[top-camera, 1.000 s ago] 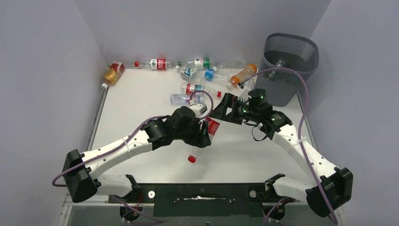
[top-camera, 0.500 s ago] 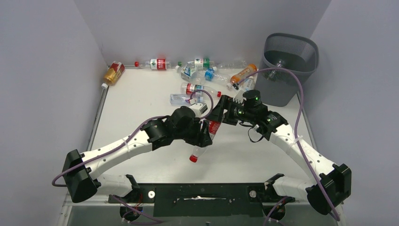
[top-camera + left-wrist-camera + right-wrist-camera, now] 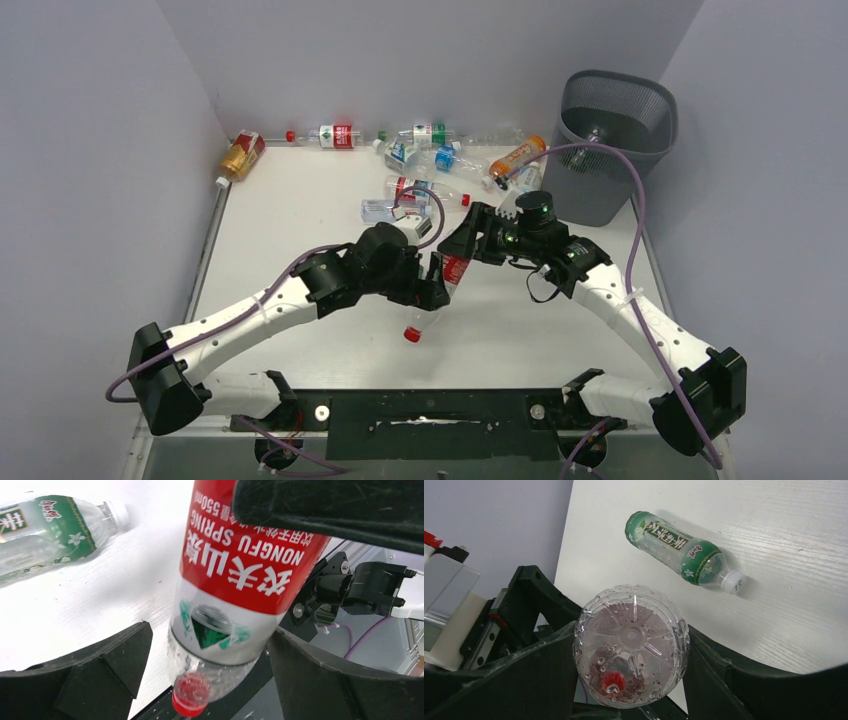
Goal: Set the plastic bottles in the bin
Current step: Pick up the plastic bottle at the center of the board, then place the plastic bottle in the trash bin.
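Observation:
A clear plastic bottle with a red label (image 3: pixel 452 272) hangs cap down over the table's middle. My right gripper (image 3: pixel 631 655) is shut on its base end, with a finger (image 3: pixel 544 680) pressed to each side. My left gripper (image 3: pixel 210 675) stands open around the bottle's lower part (image 3: pixel 240 570), and a gap shows beside its left finger (image 3: pixel 100 665). Several more plastic bottles lie along the far edge, among them an orange one (image 3: pixel 518 157) and a green-label one (image 3: pixel 679 547). The dark mesh bin (image 3: pixel 600 190) stands at the far right.
An amber bottle (image 3: pixel 242 155) lies in the far left corner by the wall. A red-label bottle (image 3: pixel 420 188) and a clear one (image 3: pixel 385 210) lie just behind my left wrist. Grey walls close in the table on three sides.
My right gripper has closed on the base end of the red-label bottle. My left gripper's jaws, which held that bottle, have opened off it. The bottle has barely moved.

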`<state>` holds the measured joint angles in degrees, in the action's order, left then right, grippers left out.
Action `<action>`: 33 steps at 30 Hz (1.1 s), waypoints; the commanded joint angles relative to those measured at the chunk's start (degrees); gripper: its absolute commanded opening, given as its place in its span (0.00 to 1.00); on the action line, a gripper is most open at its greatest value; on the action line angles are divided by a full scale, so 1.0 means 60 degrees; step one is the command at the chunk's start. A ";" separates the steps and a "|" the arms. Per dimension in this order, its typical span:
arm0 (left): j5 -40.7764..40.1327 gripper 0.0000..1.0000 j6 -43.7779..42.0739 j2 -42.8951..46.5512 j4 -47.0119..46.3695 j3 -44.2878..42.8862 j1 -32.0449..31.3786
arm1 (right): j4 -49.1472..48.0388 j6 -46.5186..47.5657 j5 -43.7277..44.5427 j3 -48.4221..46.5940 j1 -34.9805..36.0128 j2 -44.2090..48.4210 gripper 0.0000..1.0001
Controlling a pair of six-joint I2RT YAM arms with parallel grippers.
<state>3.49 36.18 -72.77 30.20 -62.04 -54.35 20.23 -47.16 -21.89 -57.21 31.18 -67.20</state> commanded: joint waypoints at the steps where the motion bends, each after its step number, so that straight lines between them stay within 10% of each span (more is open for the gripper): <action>1: -0.0080 0.85 -0.0157 0.0762 0.0303 -0.0624 0.0382 | -0.0043 0.0335 0.0278 -0.0475 0.0022 -0.0080 0.60; 22: 0.0102 0.88 -0.0245 0.1898 0.1029 -0.0364 0.1733 | 0.3671 0.3042 0.2011 -0.6053 -0.2769 -0.1426 0.62; 33: 0.0375 0.88 -0.0318 0.1745 0.0818 0.0079 0.1778 | 0.2962 0.3209 0.2944 -0.7997 -0.4870 -0.1535 0.61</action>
<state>4.19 35.29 -62.48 37.50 -61.98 -44.10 43.35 -28.77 -7.81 -102.89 5.39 -78.04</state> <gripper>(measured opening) 0.879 0.626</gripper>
